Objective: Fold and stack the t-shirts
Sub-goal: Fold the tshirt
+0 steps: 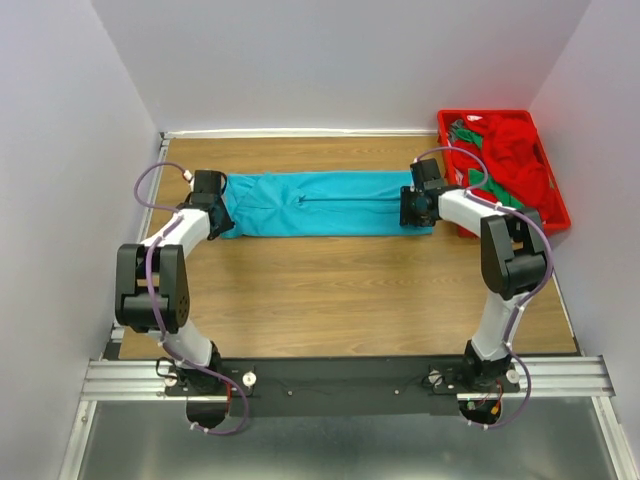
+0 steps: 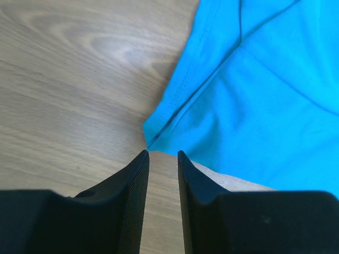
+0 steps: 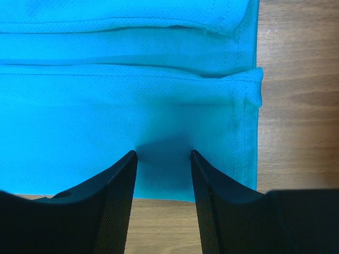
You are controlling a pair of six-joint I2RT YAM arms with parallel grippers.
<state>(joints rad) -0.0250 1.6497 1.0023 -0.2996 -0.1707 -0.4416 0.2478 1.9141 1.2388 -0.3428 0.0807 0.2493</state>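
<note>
A teal t-shirt [image 1: 320, 205] lies on the wooden table, folded lengthwise into a long strip running left to right. My left gripper [image 1: 224, 222] is at its left end. In the left wrist view that gripper [image 2: 163, 153] is open by a narrow gap with only bare wood between the fingers, and the shirt's corner [image 2: 254, 106] lies just ahead of the tips. My right gripper [image 1: 411, 210] is at the shirt's right end. In the right wrist view it [image 3: 163, 153] is open and empty, its tips over the shirt's near edge [image 3: 106, 116]. A red shirt [image 1: 515, 150] and a green shirt [image 1: 470, 135] lie crumpled in a tray.
A red plastic tray [image 1: 555, 190] stands at the back right corner, right beside my right arm. White walls close in the table at the back and on both sides. Bare wood [image 1: 340, 300] stretches between the shirt and the arm bases.
</note>
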